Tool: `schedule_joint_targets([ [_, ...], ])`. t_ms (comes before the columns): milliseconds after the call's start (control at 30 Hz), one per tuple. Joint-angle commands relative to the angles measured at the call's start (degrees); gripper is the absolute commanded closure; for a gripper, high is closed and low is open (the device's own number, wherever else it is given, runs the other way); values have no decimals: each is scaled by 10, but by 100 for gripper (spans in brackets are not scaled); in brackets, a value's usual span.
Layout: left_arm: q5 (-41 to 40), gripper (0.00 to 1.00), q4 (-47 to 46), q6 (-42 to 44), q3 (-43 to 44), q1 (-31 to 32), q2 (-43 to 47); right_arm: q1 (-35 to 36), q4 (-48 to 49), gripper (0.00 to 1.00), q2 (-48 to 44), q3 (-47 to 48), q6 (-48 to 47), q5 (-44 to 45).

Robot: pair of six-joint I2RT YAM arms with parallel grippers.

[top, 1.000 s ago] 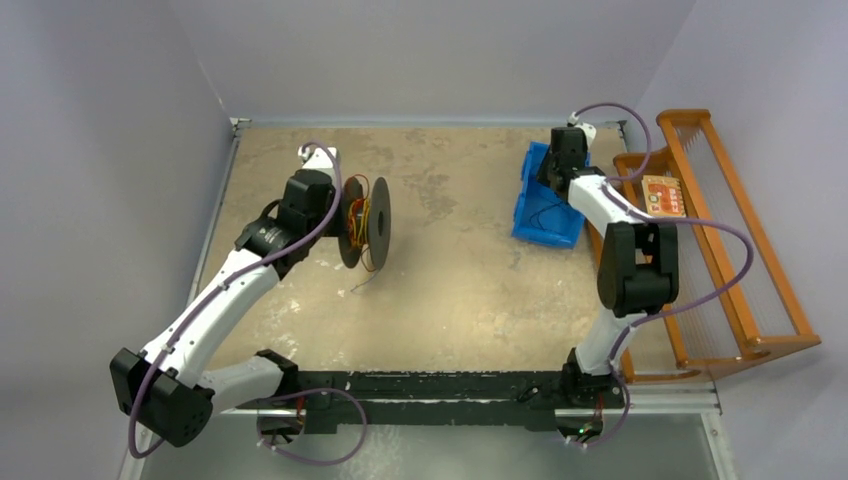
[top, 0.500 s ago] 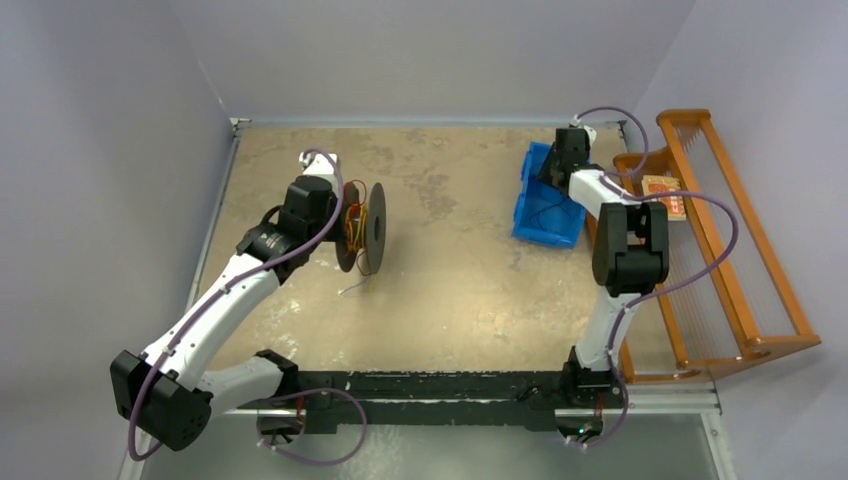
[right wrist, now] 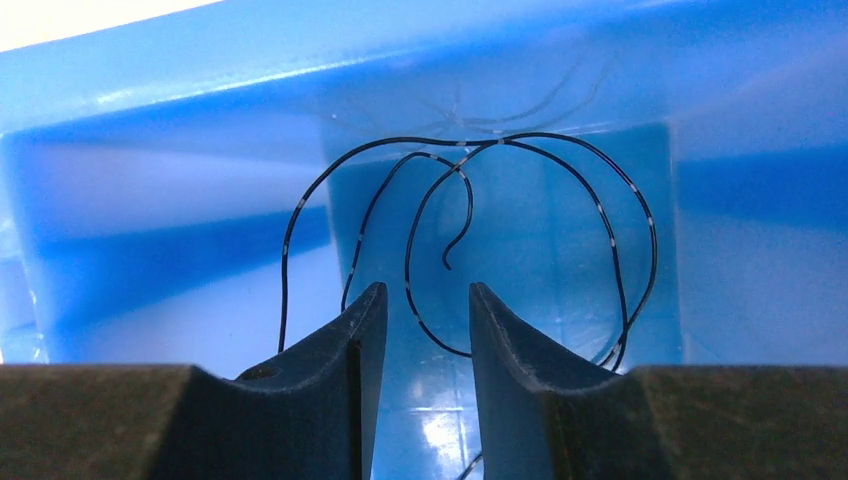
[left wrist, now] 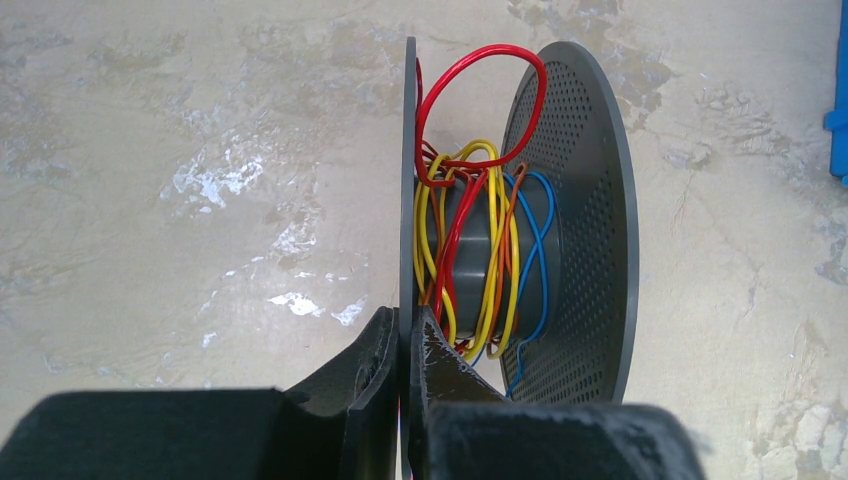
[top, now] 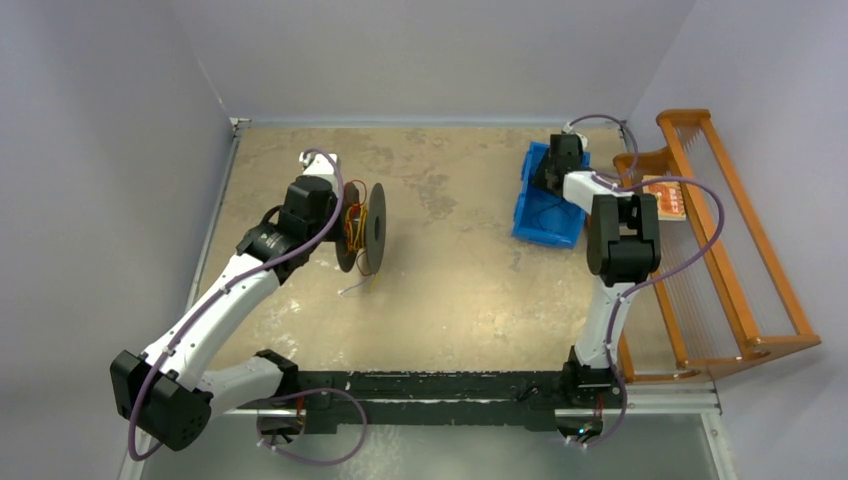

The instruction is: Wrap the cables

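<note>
Two hands: left hand (left wrist: 405, 325) clamps spool (left wrist: 585, 200) flange (cables (left wrist: 470, 260) wound on); right hand (right wrist: 420, 300), narrowly parted, facing black cable (right wrist: 500, 138).

Top external: fixed, high above and behind the rig, looking down over the whole desk (top: 450, 290).
Left wrist: close, facing out past its own jaws at the spool (left wrist: 590, 220); the overhead view shows this spool left of centre.
Right wrist: very close, facing into the blue bin (right wrist: 150, 200); the overhead view shows this bin at far right.

The surface (top: 460, 290) is a worn, blotchy beige sheet. A blue bin (top: 522, 205) sits at its far right corner. Left of centre a black spool (top: 376, 230) stands on edge, with a thin loose wire (top: 352, 289) lying just in front of it.
</note>
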State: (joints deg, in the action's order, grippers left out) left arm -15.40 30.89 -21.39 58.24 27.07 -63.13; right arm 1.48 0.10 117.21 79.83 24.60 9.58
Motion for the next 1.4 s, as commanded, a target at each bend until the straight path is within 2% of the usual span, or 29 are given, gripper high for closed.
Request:
schedule_joint_targets([
  [0, -2, 100, -64, 6, 7, 0, 18, 0, 20, 63, 3, 35, 12, -14],
  [367, 2, 100, -64, 6, 8, -5, 13, 0, 22, 80, 16, 37, 15, -16],
  [800, 10, 100, -65, 1, 8, -5, -7, 0, 22, 86, 36, 45, 12, -16],
  [1000, 8, 100, -68, -7, 7, -8, -27, 0, 24, 100, 40, 49, 9, -16],
  [1367, 22, 100, -81, -21, 8, -17, -56, 1, 32, 100, 5, 32, 4, -16],
])
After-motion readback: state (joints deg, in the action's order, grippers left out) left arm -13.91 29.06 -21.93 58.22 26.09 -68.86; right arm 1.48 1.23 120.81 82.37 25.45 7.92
